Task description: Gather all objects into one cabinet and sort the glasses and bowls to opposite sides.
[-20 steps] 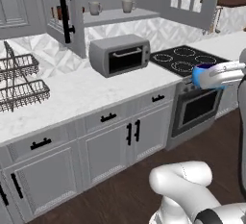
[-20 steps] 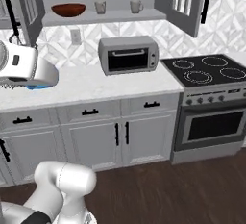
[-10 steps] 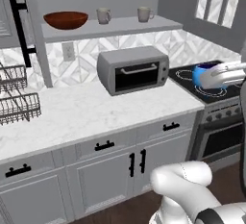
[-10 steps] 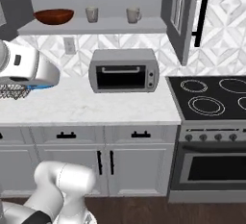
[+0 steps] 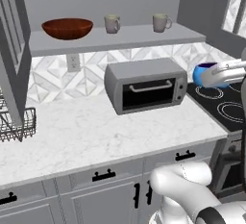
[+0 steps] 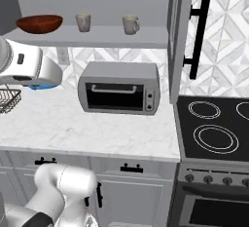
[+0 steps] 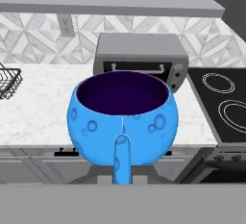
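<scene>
Blue cup [image 7: 123,117] upright in raised tool, level before the toaster oven [image 7: 140,63]

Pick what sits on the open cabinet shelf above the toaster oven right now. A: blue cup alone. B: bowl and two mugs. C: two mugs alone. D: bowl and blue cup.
B: the bowl and two mugs stand on the shelf; the blue cup is held at the gripper.

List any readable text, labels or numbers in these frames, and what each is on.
None readable.
Toaster oven: no brand; its side knobs carry no legible marks.
Stove: front knobs too small to show markings.
Blue cup: bubble pattern, no lettering.
Mugs and bowl: plain.
</scene>
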Robot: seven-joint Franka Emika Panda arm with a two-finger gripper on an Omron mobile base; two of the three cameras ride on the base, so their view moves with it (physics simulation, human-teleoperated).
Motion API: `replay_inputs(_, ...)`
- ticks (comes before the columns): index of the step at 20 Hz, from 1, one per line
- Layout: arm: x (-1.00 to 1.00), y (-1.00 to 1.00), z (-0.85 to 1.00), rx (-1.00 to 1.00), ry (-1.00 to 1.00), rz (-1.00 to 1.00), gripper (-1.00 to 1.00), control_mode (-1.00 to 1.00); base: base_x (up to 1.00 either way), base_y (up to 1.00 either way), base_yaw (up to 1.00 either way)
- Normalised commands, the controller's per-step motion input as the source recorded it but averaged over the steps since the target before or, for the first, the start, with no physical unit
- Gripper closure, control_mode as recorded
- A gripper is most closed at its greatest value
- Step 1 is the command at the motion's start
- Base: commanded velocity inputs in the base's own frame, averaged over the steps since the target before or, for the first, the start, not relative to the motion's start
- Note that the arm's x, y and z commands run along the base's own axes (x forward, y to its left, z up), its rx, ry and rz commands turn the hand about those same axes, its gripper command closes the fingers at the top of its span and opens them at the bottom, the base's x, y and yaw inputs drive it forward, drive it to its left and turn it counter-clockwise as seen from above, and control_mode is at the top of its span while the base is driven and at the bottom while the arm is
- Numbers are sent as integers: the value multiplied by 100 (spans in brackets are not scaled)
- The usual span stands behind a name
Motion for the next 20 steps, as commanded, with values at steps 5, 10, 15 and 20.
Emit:
replay_inputs(5, 0, 0, 0, 0, 0, 0, 100, 100, 41, -25, 18)
replay_inputs(10, 0, 0, 0, 0, 0, 0, 100, 100, 45, -36, 14)
replay_inputs(15, 0, 0, 0, 0, 0, 0, 100, 100, 41, -39, 8)
replay_inputs(20, 0, 0, 0, 0, 0, 0, 100, 100, 41, -22, 0)
